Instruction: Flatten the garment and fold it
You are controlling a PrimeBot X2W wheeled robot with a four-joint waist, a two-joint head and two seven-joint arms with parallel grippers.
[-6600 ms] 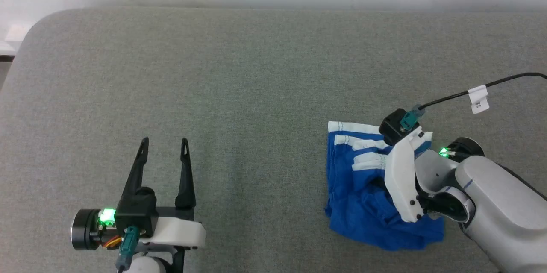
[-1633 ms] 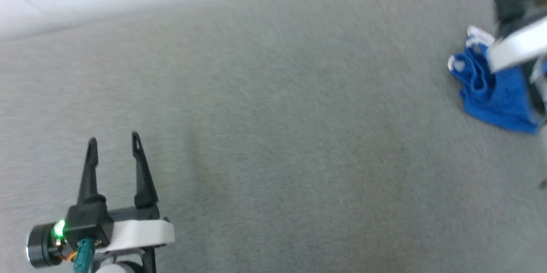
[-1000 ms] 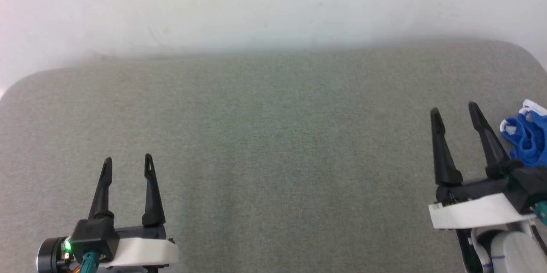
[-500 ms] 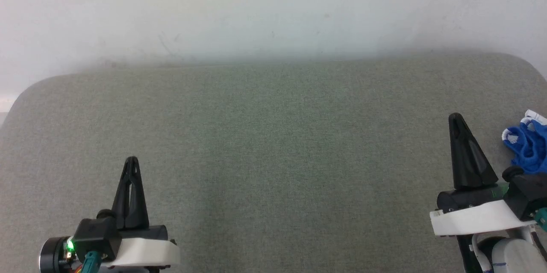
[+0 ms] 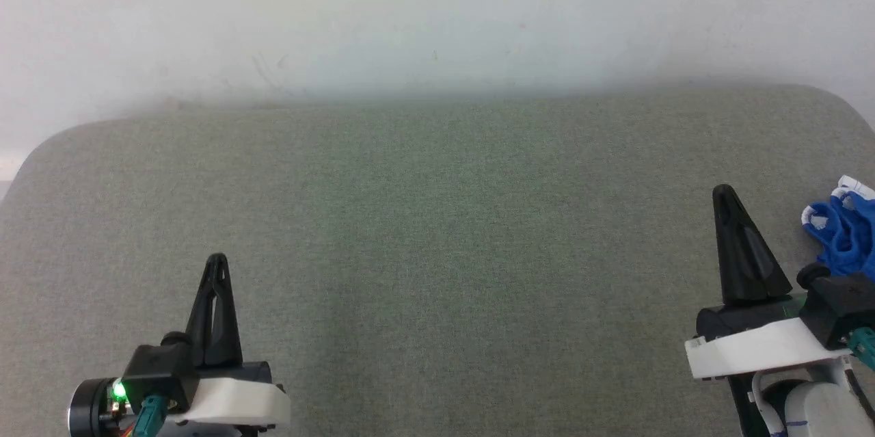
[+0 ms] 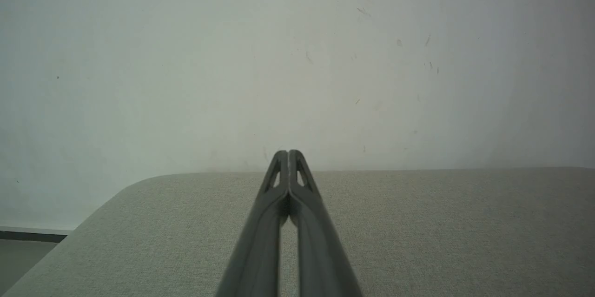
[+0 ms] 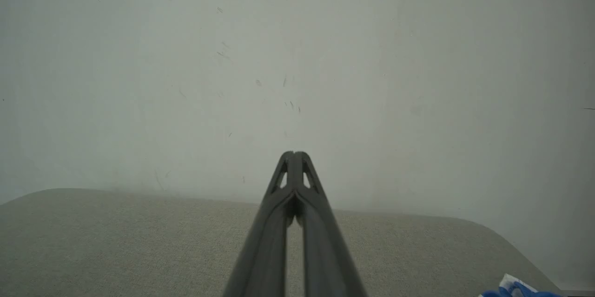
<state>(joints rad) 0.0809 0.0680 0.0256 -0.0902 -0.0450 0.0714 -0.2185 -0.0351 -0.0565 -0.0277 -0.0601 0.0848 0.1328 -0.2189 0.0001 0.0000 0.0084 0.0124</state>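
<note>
Our right gripper point(image 5: 725, 193) and left gripper point(image 5: 217, 262) closed, empty; blue shorts point(image 5: 845, 230) just right of the former, judged limp, lightweight: we would pinch the white-trimmed edge.

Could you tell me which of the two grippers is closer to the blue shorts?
The right gripper: the crumpled garment lies just to its right, while the left gripper sits far across the grey surface. Both are shut, holding nothing.

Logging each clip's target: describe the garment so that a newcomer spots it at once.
Start at the grey padded table and follow it to its right edge. Just right of the shut right claw lies the garment, a bunched heap: the only bright blue thing, white-trimmed.
</note>
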